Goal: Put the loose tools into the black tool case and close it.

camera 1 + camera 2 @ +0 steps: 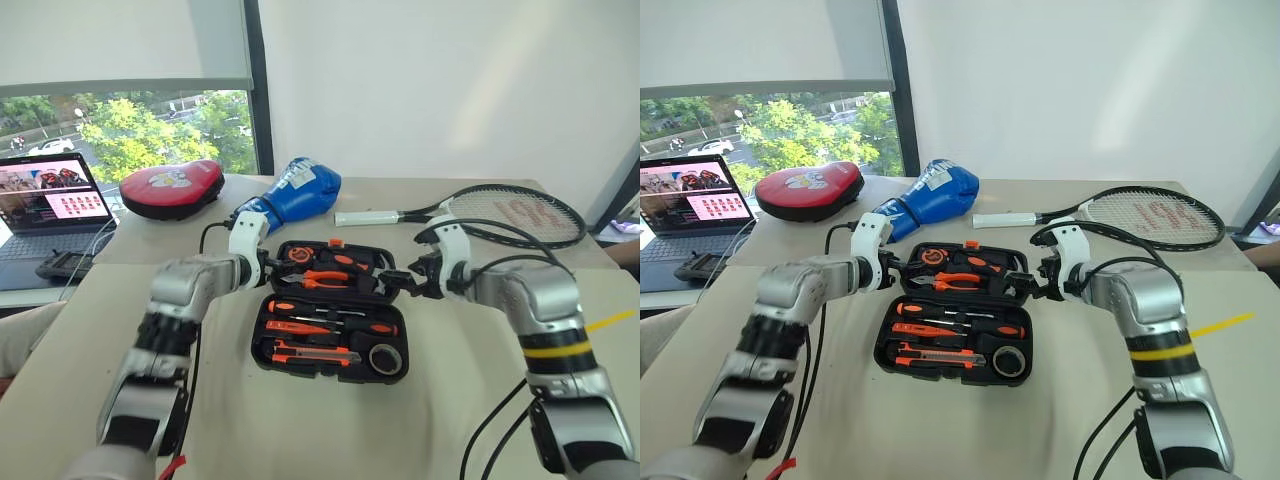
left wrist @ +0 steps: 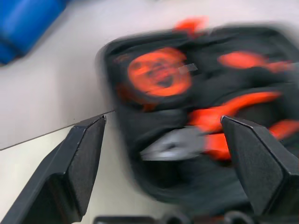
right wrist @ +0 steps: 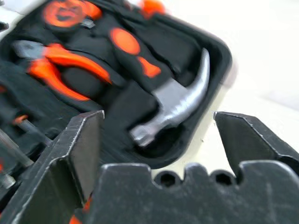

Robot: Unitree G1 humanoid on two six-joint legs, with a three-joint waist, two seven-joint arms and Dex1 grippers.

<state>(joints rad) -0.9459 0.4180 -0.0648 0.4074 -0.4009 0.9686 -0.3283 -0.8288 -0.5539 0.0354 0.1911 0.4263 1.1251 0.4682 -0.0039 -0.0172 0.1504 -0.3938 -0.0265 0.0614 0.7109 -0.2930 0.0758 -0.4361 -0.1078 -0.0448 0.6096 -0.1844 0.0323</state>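
The table (image 1: 330, 430) carries all items. Its pale surface extends from the near edge to the white wall.

The black tool case (image 1: 335, 310) lies open and flat at the table's centre, between the two arms. Its far half holds the orange-handled pliers (image 1: 335, 280), a round orange item at the far left corner, and the hammer (image 3: 180, 105). The near half holds the screwdrivers (image 1: 330, 318), seated side by side in their slots, with the utility knife (image 1: 315, 353) below them along the near edge and the black tape roll (image 1: 385, 358) in the near right corner. All of these sit inside the case; the lid half is not folded over.

The left gripper (image 1: 262, 266) stands just beside the far left corner of the case. Its two black fingers (image 2: 79, 158) are spread wide apart and grasp nothing; in the left wrist view the case corner and the pliers lie between and beyond them.

The right gripper (image 1: 405, 283) stands just beside the far right edge of the case. Its fingers (image 3: 77, 154) are likewise spread and empty; in the right wrist view the hammer end of the case lies between them. Whether either gripper touches the case rim cannot be told.

Beyond the case lie a tennis racket (image 1: 500, 215) at far right, a blue boxing glove (image 1: 300, 190), and a red oval pad (image 1: 172, 187). A laptop (image 1: 50, 215) stands open at far left.
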